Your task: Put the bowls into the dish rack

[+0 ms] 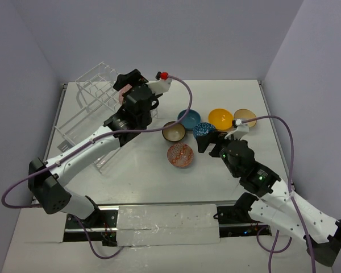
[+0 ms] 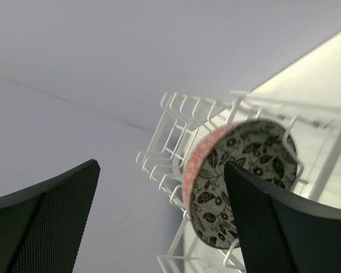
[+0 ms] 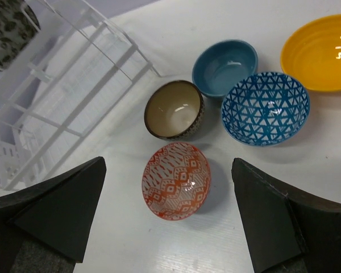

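White counter (image 1: 153,185) fills the scene under pale lavender walls (image 1: 216,34). At the lower right of the top view, the right gripper (image 3: 167,165) hangs wide open and empty above a salmon patterned bowl (image 3: 176,181). Beyond it sit a dark brown bowl with a gold inside (image 3: 174,109), a blue patterned bowl (image 3: 265,107), a teal bowl (image 3: 224,65), an orange-yellow bowl (image 3: 321,52) and a tan bowl (image 1: 245,118). At the upper left, the white wire dish rack (image 1: 94,91) holds a grey leaf-patterned bowl (image 2: 238,170) on edge. The left gripper (image 2: 159,170) is spread wide and grips nothing, with one finger just in front of that bowl.
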Available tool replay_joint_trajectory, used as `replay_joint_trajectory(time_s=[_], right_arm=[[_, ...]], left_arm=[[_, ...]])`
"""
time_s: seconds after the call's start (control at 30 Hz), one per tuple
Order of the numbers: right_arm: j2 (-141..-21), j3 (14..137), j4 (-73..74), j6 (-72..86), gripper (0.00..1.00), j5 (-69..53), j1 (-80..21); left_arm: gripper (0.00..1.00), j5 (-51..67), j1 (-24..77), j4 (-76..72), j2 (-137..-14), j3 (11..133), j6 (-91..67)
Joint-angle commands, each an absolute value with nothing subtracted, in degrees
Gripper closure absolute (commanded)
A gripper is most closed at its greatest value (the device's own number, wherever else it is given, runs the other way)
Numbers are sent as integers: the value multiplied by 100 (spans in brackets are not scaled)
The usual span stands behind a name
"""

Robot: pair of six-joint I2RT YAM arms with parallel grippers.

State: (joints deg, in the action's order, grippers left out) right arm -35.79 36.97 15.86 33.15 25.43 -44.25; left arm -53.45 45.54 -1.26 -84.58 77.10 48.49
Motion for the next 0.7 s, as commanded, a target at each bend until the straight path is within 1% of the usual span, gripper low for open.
replay_joint_trajectory(time_s=[0.0, 0.1, 0.17, 0.2, 0.23, 0.3, 0.33, 0.37, 0.4, 0.5, 0.6, 0.67], right_arm=[[-4015, 3902, 1748, 3366, 1, 2645, -4456], [-4622, 4130, 2065, 3533, 1, 2681, -4456], [-5096, 4271, 2179, 3630, 1, 2619, -4456], [-5246, 4306, 2275, 3682, 1, 2523, -4456], [-5543, 4368, 2311, 3787, 1, 2470, -4456], [-5835, 4394, 2364, 3963, 2, 2303, -4456], [-6097, 4447, 2390, 4025, 3, 2259, -4456], [-6248, 4482, 2469, 4095, 4, 2241, -4456], [-6371, 4509, 2478, 4139, 4, 2154, -4456], [-6889, 4535, 2382, 4245, 9, 1970, -4456], [-7127, 4553, 2242, 4289, 12, 1872, -4456], [-7364, 4579, 2197, 4350, 14, 1837, -4456]], left_arm=[[3, -5484, 4903, 517, -8147, 8717, 3878], [1, -5642, 5333, 1244, -8130, 9385, 2999], [1, -5695, 5466, 1737, -8077, 9814, 2052], [1, -5608, 5510, 2349, -8042, 9948, 1674], [1, -5451, 5546, 2677, -8007, 10062, 826], [1, -4722, 5546, 3293, -7770, 10125, 126], [1, -4398, 5546, 3374, -7509, 10047, -503], [1, -3803, 5546, 3401, -7358, 9776, -736], [1, -3518, 5537, 3375, -7209, 9599, -938], [1, -2571, 5537, 3121, -6603, 8870, -1790], [1, -2085, 5537, 3076, -6425, 8272, -2170], [1, -1969, 5537, 3085, -6328, 7860, -2407]])
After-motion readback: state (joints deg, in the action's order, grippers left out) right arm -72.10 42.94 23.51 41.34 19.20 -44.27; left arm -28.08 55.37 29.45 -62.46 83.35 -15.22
